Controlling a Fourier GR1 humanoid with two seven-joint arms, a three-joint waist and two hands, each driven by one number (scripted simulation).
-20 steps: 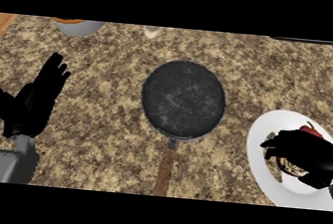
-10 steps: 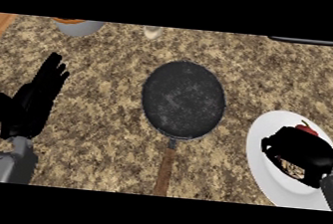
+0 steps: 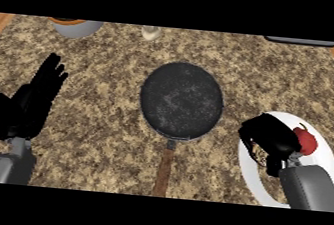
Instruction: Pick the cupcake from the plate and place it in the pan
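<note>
The cupcake (image 3: 307, 140) shows only as a red patch on the white plate (image 3: 254, 178) at the right edge of the counter. My right hand (image 3: 271, 139) is over the plate's left part with its fingers curled against the cupcake, hiding most of it. The dark round pan (image 3: 182, 100) lies in the middle of the counter, its wooden handle (image 3: 165, 167) pointing toward me, and nothing is in it. At the left, my left hand (image 3: 34, 98) rests open with its fingers up, well away from the pan.
A grey bowl with an orange inside (image 3: 77, 26) stands at the back left. A small pale object (image 3: 151, 32) is at the back middle and a dark flat item (image 3: 300, 41) at the back right. Wooden edges border the speckled counter on both sides.
My right hand has shifted left and a little up over the plate, curling tighter beside the cupcake. More of the red cupcake shows now. The left hand and the pan have stayed put.
</note>
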